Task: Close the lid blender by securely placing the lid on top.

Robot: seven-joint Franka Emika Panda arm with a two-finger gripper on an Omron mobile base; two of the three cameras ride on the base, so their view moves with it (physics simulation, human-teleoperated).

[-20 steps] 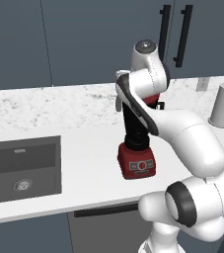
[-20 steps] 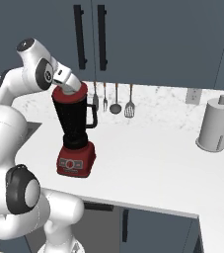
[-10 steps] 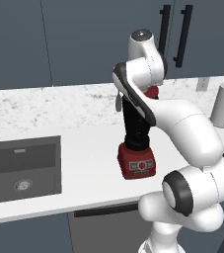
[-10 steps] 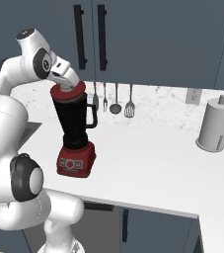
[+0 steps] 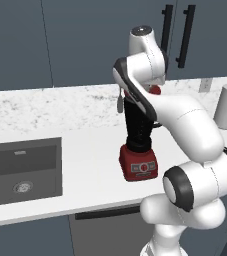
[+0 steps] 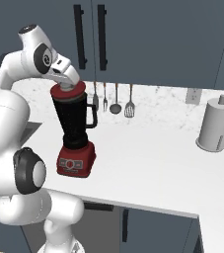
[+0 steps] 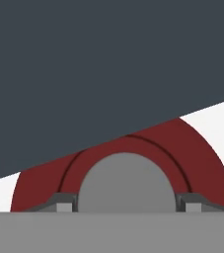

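The blender (image 6: pixel 75 129) stands on the white counter, a dark jar with a side handle on a boxy red base (image 5: pixel 138 164). The red lid (image 6: pixel 66 91) lies on the jar's rim, tilted a little if at all. My gripper (image 6: pixel 70 83) reaches down onto it from the upper left. In the hand view the red lid (image 7: pixel 195 148) spreads around its grey knob (image 7: pixel 126 180), and my gripper (image 7: pixel 126 204) is shut on that knob, one fingertip on each side. In the left base view my arm covers most of the jar top, and a bit of the red lid (image 5: pixel 155 90) shows.
A white paper-towel roll (image 6: pixel 214 126) stands at the counter's right end. Several utensils (image 6: pixel 116 101) hang on the back wall just behind the blender. A sink (image 5: pixel 22 167) is set into the counter to the left. Dark cabinet doors rise behind.
My arm's upper joints have lifted and turned a little. The lid and the gripper have stayed on top of the jar, but risen a little.
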